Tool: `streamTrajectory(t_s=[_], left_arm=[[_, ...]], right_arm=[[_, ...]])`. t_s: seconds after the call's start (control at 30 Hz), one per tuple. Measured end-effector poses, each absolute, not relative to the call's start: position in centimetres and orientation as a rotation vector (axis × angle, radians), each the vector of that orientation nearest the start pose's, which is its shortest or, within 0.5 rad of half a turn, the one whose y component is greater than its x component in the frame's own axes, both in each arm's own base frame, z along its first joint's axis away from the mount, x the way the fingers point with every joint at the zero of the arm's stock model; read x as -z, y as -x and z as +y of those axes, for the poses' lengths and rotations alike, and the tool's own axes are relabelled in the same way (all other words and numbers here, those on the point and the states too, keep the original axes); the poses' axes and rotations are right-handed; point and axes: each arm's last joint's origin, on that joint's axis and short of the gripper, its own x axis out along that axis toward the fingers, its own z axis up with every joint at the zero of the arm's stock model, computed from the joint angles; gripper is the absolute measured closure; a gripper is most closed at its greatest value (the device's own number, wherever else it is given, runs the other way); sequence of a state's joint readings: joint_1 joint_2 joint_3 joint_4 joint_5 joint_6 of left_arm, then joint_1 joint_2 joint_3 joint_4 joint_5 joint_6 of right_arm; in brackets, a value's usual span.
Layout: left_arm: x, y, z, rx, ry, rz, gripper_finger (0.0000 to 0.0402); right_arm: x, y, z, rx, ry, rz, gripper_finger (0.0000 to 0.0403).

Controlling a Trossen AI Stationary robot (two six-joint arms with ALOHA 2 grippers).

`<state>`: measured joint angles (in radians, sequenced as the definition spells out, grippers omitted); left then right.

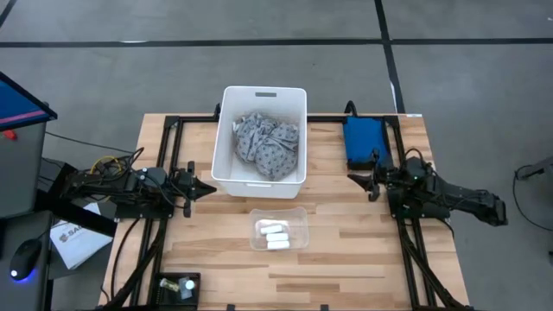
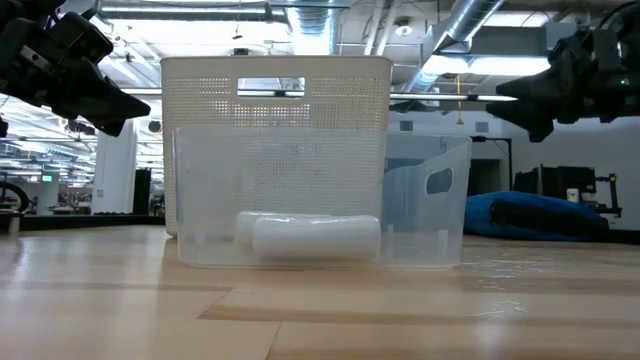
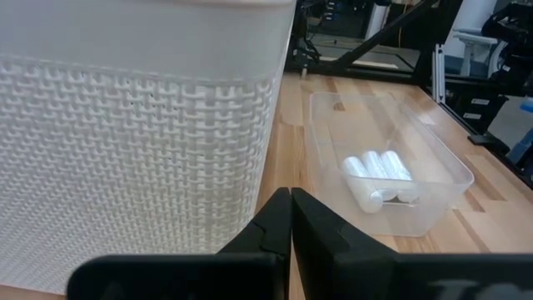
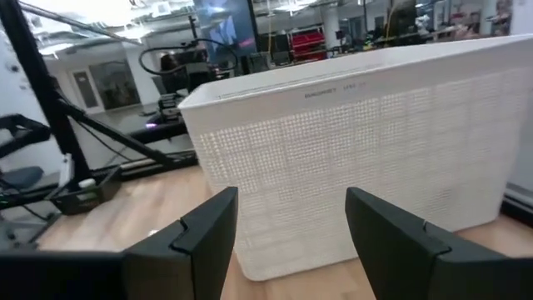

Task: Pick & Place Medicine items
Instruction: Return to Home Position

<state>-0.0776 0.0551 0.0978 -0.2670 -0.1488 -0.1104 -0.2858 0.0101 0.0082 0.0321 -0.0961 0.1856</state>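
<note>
White cylinders (image 1: 275,233) are lying side by side in the clear tray (image 1: 256,218), just in front of the bin (image 1: 226,130). Likely light, stiff and slick, so you're pinching one across its middle. Left gripper (image 3: 290,208) jaws are clenched empty, right gripper (image 4: 291,204) jaws released.

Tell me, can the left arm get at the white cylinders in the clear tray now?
Probably yes. The left gripper, shut, sits beside the white bin; the clear tray with the white cylinders is open-topped, and nothing lies between.
</note>
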Motion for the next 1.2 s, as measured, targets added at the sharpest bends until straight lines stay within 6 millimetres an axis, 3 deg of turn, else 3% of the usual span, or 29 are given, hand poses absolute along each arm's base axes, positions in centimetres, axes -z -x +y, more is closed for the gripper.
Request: streamTrajectory(t_s=[1.2], left_arm=[[-16.72, -9.27, -0.29, -0.083, 0.085, 0.217, 0.0399]], right_arm=[[-16.69, -9.45, -2.60, 0.230, -0.188, -0.038, 0.0183]])
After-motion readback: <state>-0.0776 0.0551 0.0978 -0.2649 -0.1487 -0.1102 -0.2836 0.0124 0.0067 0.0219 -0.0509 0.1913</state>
